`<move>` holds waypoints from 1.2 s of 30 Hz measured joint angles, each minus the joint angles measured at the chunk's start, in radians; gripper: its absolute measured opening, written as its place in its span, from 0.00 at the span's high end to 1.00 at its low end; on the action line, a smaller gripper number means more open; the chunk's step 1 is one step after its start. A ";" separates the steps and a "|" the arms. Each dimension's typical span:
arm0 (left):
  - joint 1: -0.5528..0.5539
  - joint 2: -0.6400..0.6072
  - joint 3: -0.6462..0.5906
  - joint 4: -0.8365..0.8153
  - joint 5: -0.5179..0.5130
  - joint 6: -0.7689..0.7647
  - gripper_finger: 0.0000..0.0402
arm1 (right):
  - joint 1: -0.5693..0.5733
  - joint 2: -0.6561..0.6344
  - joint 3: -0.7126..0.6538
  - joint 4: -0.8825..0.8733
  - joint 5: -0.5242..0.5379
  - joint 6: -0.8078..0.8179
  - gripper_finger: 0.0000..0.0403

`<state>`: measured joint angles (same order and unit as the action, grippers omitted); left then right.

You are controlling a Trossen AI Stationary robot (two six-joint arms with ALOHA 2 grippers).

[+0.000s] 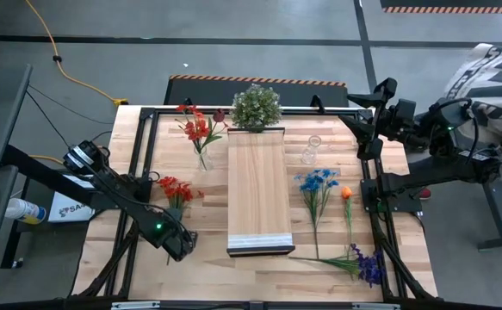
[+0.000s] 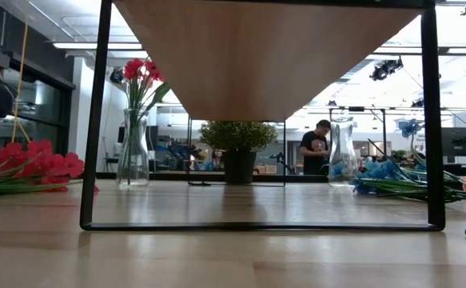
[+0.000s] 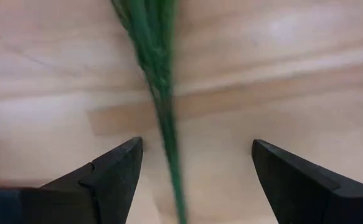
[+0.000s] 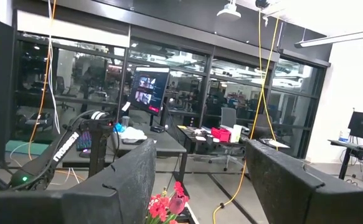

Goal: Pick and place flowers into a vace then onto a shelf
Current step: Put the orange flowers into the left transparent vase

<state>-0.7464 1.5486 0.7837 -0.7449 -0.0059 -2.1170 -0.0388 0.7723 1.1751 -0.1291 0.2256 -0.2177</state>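
Thin green stems (image 3: 167,124) of red flowers (image 1: 175,189) on smooth pale wood tabletop (image 1: 259,274), between left gripper (image 3: 197,163) fingers (spread, untouched). Right gripper (image 4: 200,180) released, raised.

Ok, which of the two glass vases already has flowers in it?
The glass vase on the left of the shelf, holding red flowers. The other vase, right of the shelf, stands empty.

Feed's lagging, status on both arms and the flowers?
Left gripper open, straddling the loose red flowers' green stems on the tabletop. Right gripper open, raised at right edge. Nothing blocking.
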 joint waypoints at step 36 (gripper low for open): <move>0.000 -0.002 0.002 0.012 -0.001 0.026 0.16 | 0.000 0.000 0.000 0.000 0.000 0.018 0.41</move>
<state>-0.7464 1.5467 0.7856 -0.7330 -0.0071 -2.0911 -0.0387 0.7719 1.1751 -0.1295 0.2253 -0.2001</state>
